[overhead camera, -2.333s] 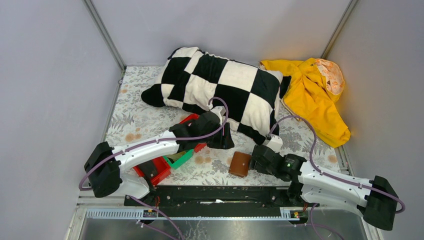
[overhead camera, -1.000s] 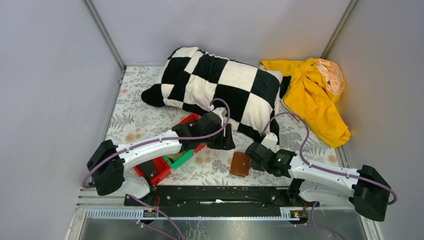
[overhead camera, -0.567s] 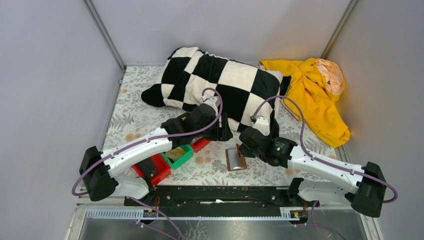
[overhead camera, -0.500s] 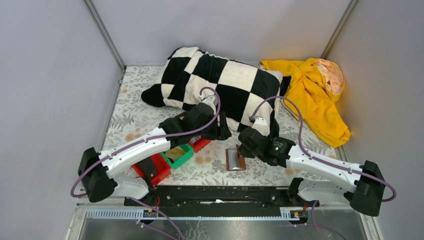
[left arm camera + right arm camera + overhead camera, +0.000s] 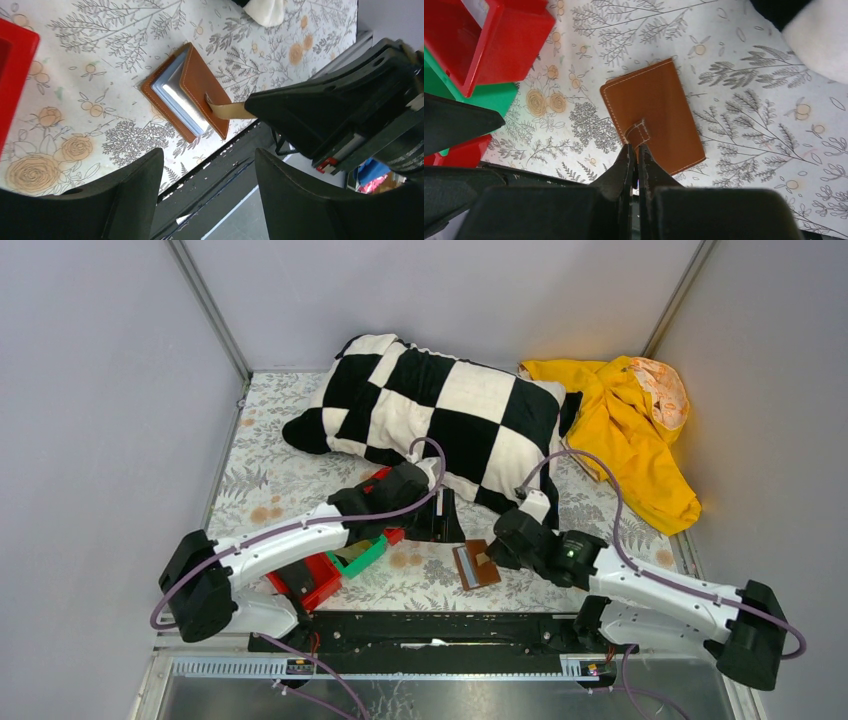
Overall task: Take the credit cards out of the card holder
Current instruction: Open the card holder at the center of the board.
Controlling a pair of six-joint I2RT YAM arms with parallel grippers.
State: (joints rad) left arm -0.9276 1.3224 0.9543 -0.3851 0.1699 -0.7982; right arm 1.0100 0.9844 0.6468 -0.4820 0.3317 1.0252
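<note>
status: right gripper (image 5: 636,159) is clamped on the strap (image 5: 638,134) of the card holder (image 5: 653,119). jaws are pressed together with only the tan strap end between them. from my right wrist cam i see the brown outer cover with pale stitching, and the strap is sewn at its middle.

left wrist cam shows the holder partly open. the lower half lies flat on the floral tablecloth (image 5: 270,490). the upper cover is tilted up along one long edge by the strap, and pale silver-blue inner sleeves (image 5: 180,97) show in the gap. cannot tell what sits in the sleeves.

holder position: near the front edge of the table, in front of the checkered pillow (image 5: 440,410). it sits to the right of the green bin (image 5: 365,558) and the red bin (image 5: 310,585), apart from both.

left gripper (image 5: 207,155) is spread wide and holds nothing. it hovers over the cloth just beside the holder on the bin side, without touching it. both its fingers (image 5: 135,192) frame the holder in the wrist view.

yellow garment (image 5: 630,435) lies at the far right corner, well apart from the holder.
</note>
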